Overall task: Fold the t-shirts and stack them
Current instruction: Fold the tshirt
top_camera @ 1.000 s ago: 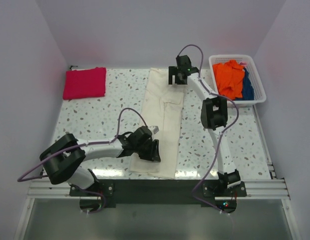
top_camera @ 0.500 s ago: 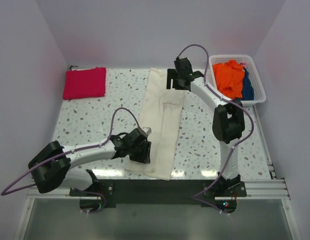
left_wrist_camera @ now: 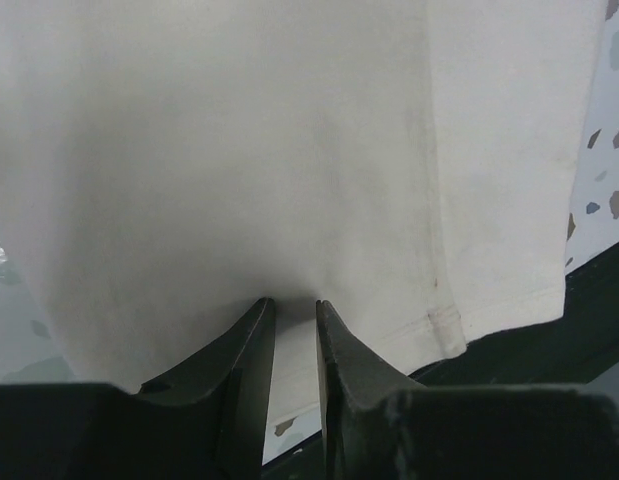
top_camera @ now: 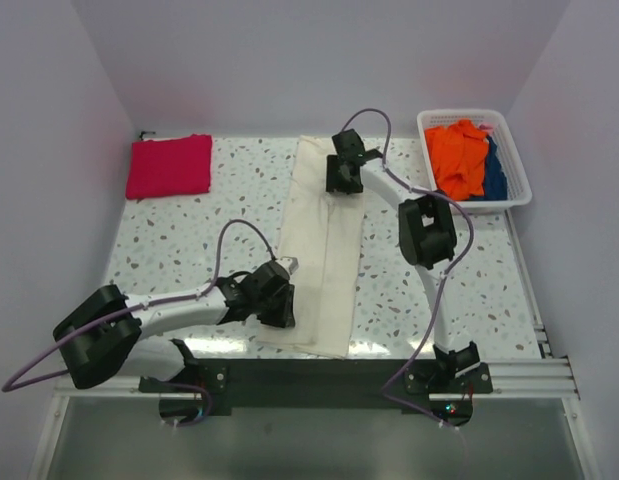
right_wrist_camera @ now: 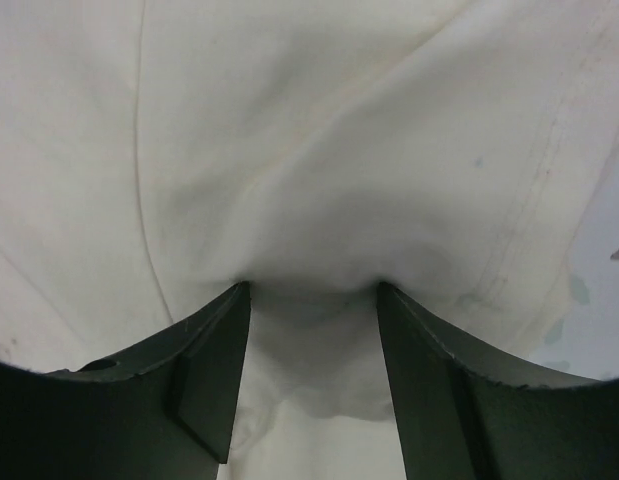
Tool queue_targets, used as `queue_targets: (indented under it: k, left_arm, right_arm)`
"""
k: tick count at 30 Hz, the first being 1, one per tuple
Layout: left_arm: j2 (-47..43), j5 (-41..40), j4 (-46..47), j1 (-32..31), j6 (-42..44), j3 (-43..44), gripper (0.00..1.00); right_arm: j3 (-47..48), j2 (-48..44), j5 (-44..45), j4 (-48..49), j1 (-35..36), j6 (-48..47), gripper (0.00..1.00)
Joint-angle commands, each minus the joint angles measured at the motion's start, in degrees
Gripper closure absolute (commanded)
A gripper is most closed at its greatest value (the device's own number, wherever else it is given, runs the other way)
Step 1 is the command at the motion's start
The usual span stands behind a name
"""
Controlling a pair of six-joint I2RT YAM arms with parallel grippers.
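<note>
**Overhead view.** The cream-white t-shirt (top_camera: 324,250) lies folded into a long narrow strip down the middle of the desk (top_camera: 179,240), running from the far edge to the near edge. The crimson-pink t-shirt (top_camera: 170,166) lies folded flat at the far left corner, well apart from it. The left tool (top_camera: 277,300) sits on the near left edge of the strip. The right tool (top_camera: 341,178) sits on its far end. Finger spacing cannot be read from this height.

**Left wrist view.** The fingers (left_wrist_camera: 251,345) stand close together, with an open gap between their tips and the cream cloth flat beneath them; the tool does not grip the shirt yet. A stitched hem (left_wrist_camera: 439,325) runs along the near edge, beside the dark front rail (left_wrist_camera: 599,320).

**Right wrist view.** The fingers (right_wrist_camera: 204,350) stand wider apart and press into the cloth, and a soft hump is gathered between them. Whether the hump is clamped cannot be told. A seam (right_wrist_camera: 534,200) runs along the right side, and bare desk shows beyond it.

**Surface and room.** The desk top is white with a grey and teal speckle. A white basket (top_camera: 463,114) at the far right corner holds an orange cloth (top_camera: 459,155) and a blue cloth (top_camera: 496,172). Plain lavender walls (top_camera: 289,60) close in three sides
</note>
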Motion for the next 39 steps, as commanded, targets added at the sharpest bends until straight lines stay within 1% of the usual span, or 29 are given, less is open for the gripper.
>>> queue_targets:
  k: [1, 2, 4, 5, 6, 9, 11, 13, 15, 19, 20, 21, 22, 23, 25, 27, 28, 29, 31, 32, 33, 34, 35, 36, 37, 38, 39]
  left_arm:
    - [4.15, 2.59, 1.39, -0.27, -1.2, -3.28, 0.72]
    - [5.04, 2.95, 2.01, -0.27, -1.2, -2.66, 0.72]
    - [7.66, 4.08, 4.29, -0.27, -1.29, -0.91, 0.72]
    - [8.55, 4.7, 5.43, -0.27, -1.47, -0.46, 0.72]
    - [9.52, 5.32, 6.4, -0.27, -1.73, 0.32, 0.72]
    - [12.95, 8.13, 8.96, -0.36, -2.26, 1.12, 0.74]
    - [13.57, 8.75, 9.75, -0.53, -2.43, 0.86, 0.74]
    - [12.52, 8.66, 9.66, -0.53, -2.26, 0.42, 0.72]
    - [11.55, 8.14, 8.88, -0.53, -1.82, 1.12, 0.69]
    - [8.14, 6.73, 5.55, -0.53, -0.77, 4.45, 0.62]
    - [7.16, 6.29, 4.75, -0.53, -0.59, 5.24, 0.6]
    - [6.2, 4.81, 3.96, -0.44, -0.33, 6.73, 0.56]
    - [3.75, 3.92, 2.3, -0.44, -0.24, 7.53, 0.54]
    - [2.6, 2.96, 1.24, -0.44, -0.24, 8.76, 0.53]
    - [-0.21, -0.19, -2.53, -0.44, -0.33, 9.91, 0.52]
    - [-1.8, -2.49, -5.35, -0.44, -0.67, 10.79, 0.51]
    - [-3.12, -4.94, -7.98, -0.44, -0.85, 10.79, 0.52]
    - [-3.65, -5.66, -8.87, -0.44, -0.77, 10.53, 0.53]
    - [-4.36, -7.15, -11.33, -0.36, -0.77, 10.0, 0.56]
    - [-4.36, -7.42, -11.86, -0.36, -0.68, 9.56, 0.57]
    - [-4.27, -7.34, -11.96, -0.36, -0.16, 9.12, 0.59]
    - [-4.1, -7.51, -12.57, -0.36, -0.15, 8.77, 0.6]
    - [-3.92, -7.42, -12.57, -0.36, 0.11, 8.51, 0.61]
    - [-3.83, -6.9, -12.31, -0.36, 0.72, 7.81, 0.62]
    - [-3.48, -6.46, -12.4, -0.36, 0.9, 7.71, 0.62]
    - [-3.31, -6.54, -12.48, -0.36, 1.25, 7.63, 0.61]
    - [-3.04, -6.28, -12.57, -0.36, 1.95, 7.63, 0.61]
  right_arm:
    - [7.83, 7.02, -0.54, -6.01, -3.13, -0.66, 0.42]
    - [12.2, 8.43, -0.89, -6.63, -3.48, -0.92, 0.41]
    - [16.36, 10.81, -1.42, -8.04, -4.01, -1.98, 0.4]
    - [20.12, 13.26, -1.77, -8.31, -4.45, -2.24, 0.39]
    - [21.72, 14.15, -2.21, -8.57, -4.63, -2.68, 0.37]
    - [25.25, 16.53, -3.44, -8.48, -5.42, -3.3, 0.35]
    - [23.69, 15.92, -3.97, -7.44, -5.51, -3.65, 0.35]
    - [21.31, 13.73, -5.11, -4.9, -5.51, -4.0, 0.32]
    - [18.32, 11.45, -5.72, -3.57, -5.51, -4.0, 0.29]
    - [18.05, 7.84, -6.43, -4.26, -5.51, -4.62, 0.23]
    - [18.31, 7.05, -6.52, -4.53, -5.42, -4.79, 0.2]
    - [18.4, 4.87, -6.43, -5.4, -5.51, -5.05, 0.19]
    - [18.31, 3.63, -6.34, -5.76, -5.51, -5.14, 0.17]
    - [17.79, 2.05, -6.26, -6.11, -5.51, -5.23, 0.14]
    - [16.82, -2.68, -6.08, -7.16, -5.51, -5.32, 0.11]
    - [13.67, -6.21, -5.55, -8.57, -5.51, -4.45, 0.11]
    - [11.65, -11.01, -5.73, -8.31, -5.42, -4.18, 0.11]
    - [5.63, -13.5, -6.16, -7.87, -5.16, -3.57, 0.11]
    - [-2.04, -19.56, -5.47, -6.3, -3.85, -2.51, 0.11]
    - [-10.52, -25.94, -4.51, -5.77, -3.49, -1.9, 0.13]
    - [-15.56, -29.31, -4.76, -4.8, -3.14, -0.24, 0.16]
    - [-25.97, -32.56, -4.93, -1.84, -2.35, 0.82, 0.19]
    - [-31.03, -36.34, -4.94, -0.41, -1.73, 2.05, 0.25]
    - [-35.87, -42.47, -4.76, 1.86, -1.03, 4.06, 0.27]
    - [-40.44, -45.92, -4.15, 2.76, 1.24, 4.87, 0.27]
    - [-48.32, -48.65, -3.36, 3.29, 2.83, 5.66, 0.28]
    - [-51.62, -53.38, -2.57, 3.2, 4.49, 7.41, 0.3]
